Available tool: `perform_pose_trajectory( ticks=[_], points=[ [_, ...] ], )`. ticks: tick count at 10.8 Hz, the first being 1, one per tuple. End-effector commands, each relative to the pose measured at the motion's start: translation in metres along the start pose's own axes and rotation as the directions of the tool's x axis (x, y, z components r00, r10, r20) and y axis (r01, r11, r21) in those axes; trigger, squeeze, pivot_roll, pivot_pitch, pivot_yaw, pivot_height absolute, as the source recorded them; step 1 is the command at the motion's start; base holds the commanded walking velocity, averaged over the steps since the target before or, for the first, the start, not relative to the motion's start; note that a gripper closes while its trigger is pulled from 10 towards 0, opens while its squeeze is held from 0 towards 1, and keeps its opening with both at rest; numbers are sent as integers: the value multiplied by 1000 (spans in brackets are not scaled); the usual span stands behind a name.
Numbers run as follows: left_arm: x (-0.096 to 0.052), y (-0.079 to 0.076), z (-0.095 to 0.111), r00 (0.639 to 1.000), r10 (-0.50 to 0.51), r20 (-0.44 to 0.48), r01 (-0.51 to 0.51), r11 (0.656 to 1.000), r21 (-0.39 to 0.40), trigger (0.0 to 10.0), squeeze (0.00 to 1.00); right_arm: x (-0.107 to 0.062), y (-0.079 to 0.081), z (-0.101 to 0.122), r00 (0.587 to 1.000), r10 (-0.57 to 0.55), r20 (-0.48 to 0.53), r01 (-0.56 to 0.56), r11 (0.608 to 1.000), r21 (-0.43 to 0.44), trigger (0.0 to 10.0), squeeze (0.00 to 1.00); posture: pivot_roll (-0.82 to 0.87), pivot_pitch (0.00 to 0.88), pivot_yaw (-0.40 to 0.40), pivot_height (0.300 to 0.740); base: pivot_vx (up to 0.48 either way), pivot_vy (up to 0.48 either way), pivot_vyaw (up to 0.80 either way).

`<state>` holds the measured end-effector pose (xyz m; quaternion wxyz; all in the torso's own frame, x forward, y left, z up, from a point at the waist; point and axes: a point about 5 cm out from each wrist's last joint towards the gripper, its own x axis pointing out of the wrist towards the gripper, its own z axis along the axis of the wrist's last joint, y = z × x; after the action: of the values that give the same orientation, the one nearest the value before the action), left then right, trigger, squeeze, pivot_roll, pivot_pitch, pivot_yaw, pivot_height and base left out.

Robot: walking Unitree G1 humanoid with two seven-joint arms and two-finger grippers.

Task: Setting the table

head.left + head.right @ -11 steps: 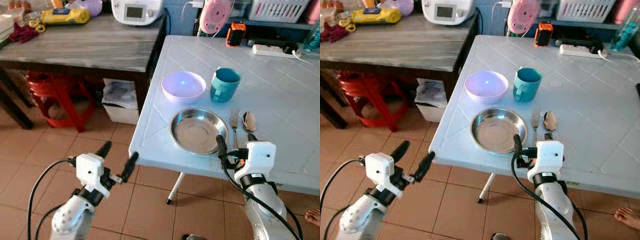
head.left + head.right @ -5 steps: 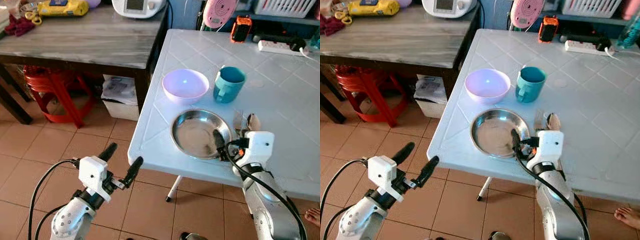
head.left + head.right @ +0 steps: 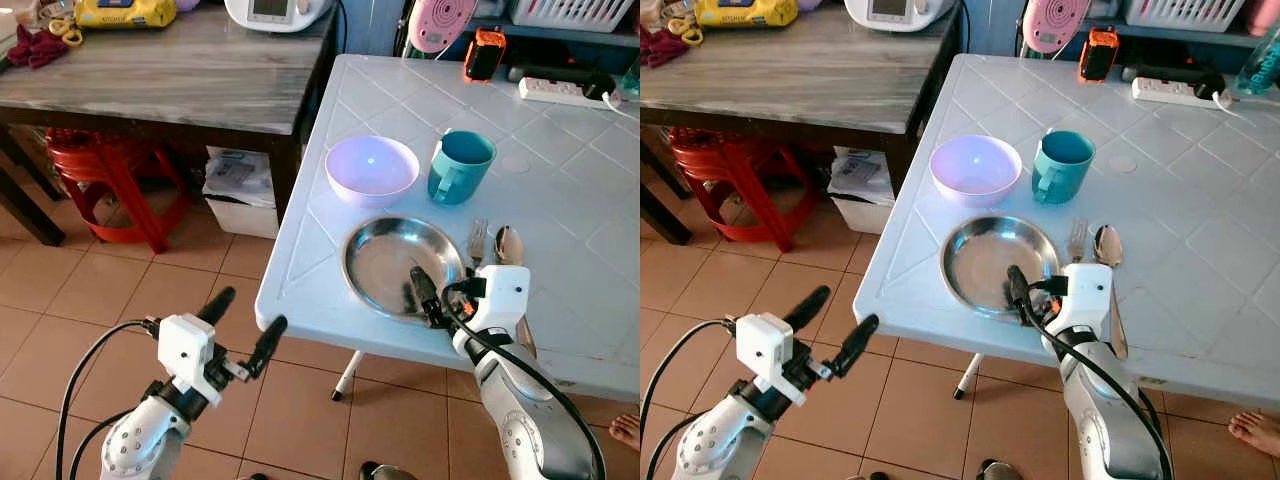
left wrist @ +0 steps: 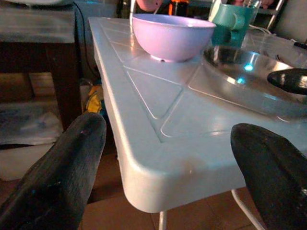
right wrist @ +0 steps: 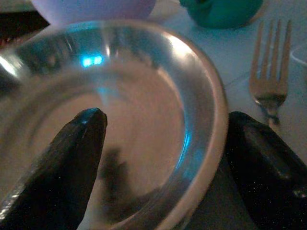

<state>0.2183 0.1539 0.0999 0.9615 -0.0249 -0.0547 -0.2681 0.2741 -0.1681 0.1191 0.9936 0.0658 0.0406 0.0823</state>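
The left gripper (image 3: pixel 243 327) is held open beside the near left corner of the white table (image 3: pixel 300 290), idle. The right gripper (image 5: pixel 163 143) has been advanced over the near edge since a second ago; its open fingers now straddle the near right rim of the steel plate (image 3: pixel 385 262) (one finger inside, one outside), not yet closed. A grasp of the plate is judged imminent. Fork (image 3: pixel 476 240) and spoon (image 3: pixel 508 243) lie just beside the plate; bowl (image 3: pixel 371 169) and cup (image 3: pixel 458 166) stand farther in.

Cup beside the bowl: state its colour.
Teal. The cup shows best in the left eye view.
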Motion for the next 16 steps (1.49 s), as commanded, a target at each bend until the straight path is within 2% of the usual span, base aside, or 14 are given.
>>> perform_pose_trajectory(
  ticks=[1,5,6,7,8,9,10,11,12,13,14,15,16],
  points=[
    [-3,-2,3,1000,-25,8,25,1000,2,10000,0,-1,2,-8,999,17,-44,-17,1000,6,0,0,-54,208,14,740,0,0,0],
    [-5,4,0,999,-38,-3,38,999,22,10000,0,1,3,-10,997,35,-71,-34,999,22,0,0,-49,200,15,740,0,0,0],
    [-6,5,-2,999,-40,-5,40,999,21,10000,0,2,4,-10,997,29,-70,-26,999,40,667,0,-50,197,17,740,0,0,0],
    [-5,5,-3,999,-45,-6,45,999,23,10000,0,2,5,-9,997,22,-71,-16,997,78,0,0,-50,197,18,740,0,0,0],
    [-4,5,-3,998,-56,-5,56,998,33,10000,0,3,5,-8,997,12,-72,-4,993,117,824,0,-52,197,18,740,0,0,0],
    [-4,6,-4,998,-56,-3,57,998,36,10000,0,4,5,-6,997,11,-72,-2,992,124,863,0,-53,196,19,740,0,0,0],
    [-4,6,-4,998,-60,0,59,997,46,10000,0,4,5,-7,997,3,-77,9,988,157,7725,0,-53,196,19,740,0,0,0],
    [-3,7,-4,998,-65,2,65,996,55,10000,0,4,5,-6,997,9,-76,4,987,163,9765,0,-52,194,20,740,0,0,0],
    [-3,8,-5,998,-65,2,65,996,57,10000,0,2,10,-5,997,34,-68,-21,981,193,10000,729,-52,194,20,740,0,0,0],
    [-4,8,-7,998,-65,1,65,996,58,10000,0,1,12,-7,997,36,-74,-23,985,173,10000,1000,-52,191,21,740,0,0,0],
    [-4,9,-9,998,-65,0,65,996,58,10000,0,1,12,-9,996,21,-83,-7,986,168,10000,1000,-52,191,21,740,0,0,0],
    [-4,9,-9,998,-65,0,65,996,59,10000,0,1,13,-8,996,20,-84,-5,985,173,10000,51,-52,191,21,740,0,0,0],
    [-3,9,-10,998,-64,2,64,996,61,10000,0,0,13,-5,997,22,-77,-7,980,199,10000,0,-52,193,19,740,0,0,0]
  ],
)
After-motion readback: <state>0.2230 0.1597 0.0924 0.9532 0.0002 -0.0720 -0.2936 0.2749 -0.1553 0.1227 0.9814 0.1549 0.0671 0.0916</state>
